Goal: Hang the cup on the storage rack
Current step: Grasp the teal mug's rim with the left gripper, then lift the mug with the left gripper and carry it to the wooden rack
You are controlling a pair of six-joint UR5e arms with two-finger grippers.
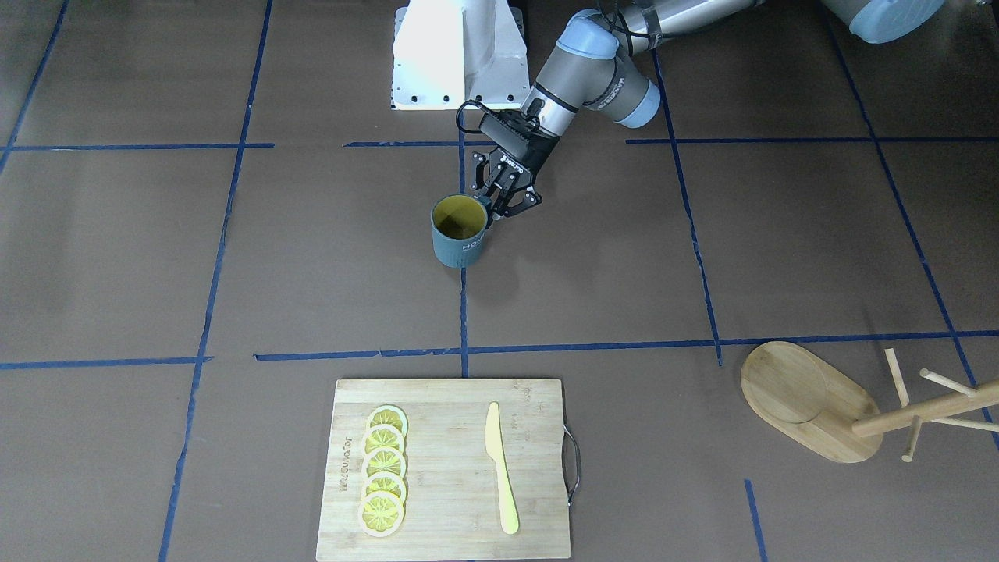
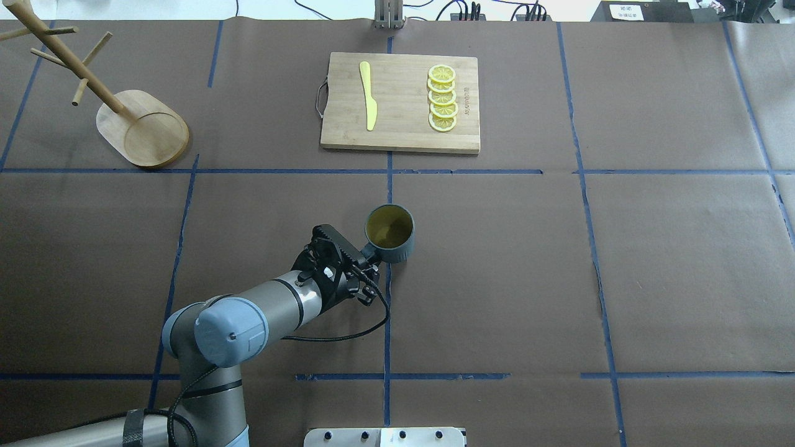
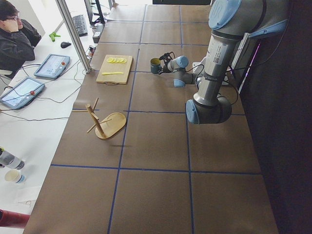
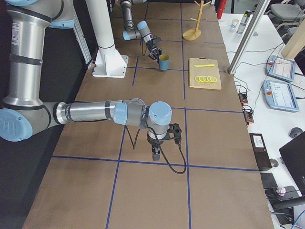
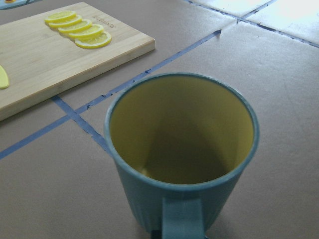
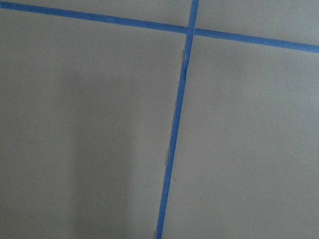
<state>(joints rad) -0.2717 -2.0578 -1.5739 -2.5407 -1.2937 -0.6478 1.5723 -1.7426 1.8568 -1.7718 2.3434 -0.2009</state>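
The dark teal cup (image 1: 459, 238) with its yellow inside stands upright near the table's middle, and also shows in the overhead view (image 2: 397, 248). It fills the left wrist view (image 5: 149, 199), handle toward the camera. My left gripper (image 1: 493, 209) sits at the cup's handle, on the robot's side, and looks closed on it; it also shows in the overhead view (image 2: 366, 257). The bamboo storage rack (image 2: 149, 133) stands far off at the table's far left corner, with nothing on its pegs. My right gripper (image 4: 162, 150) shows only in the exterior right view, and it is open.
A bamboo cutting board (image 2: 400, 124) with a yellow knife (image 2: 369, 96) and several lemon slices (image 2: 442, 98) lies beyond the cup at the far edge. Blue tape lines cross the brown table. The right wrist view shows only table paper and tape.
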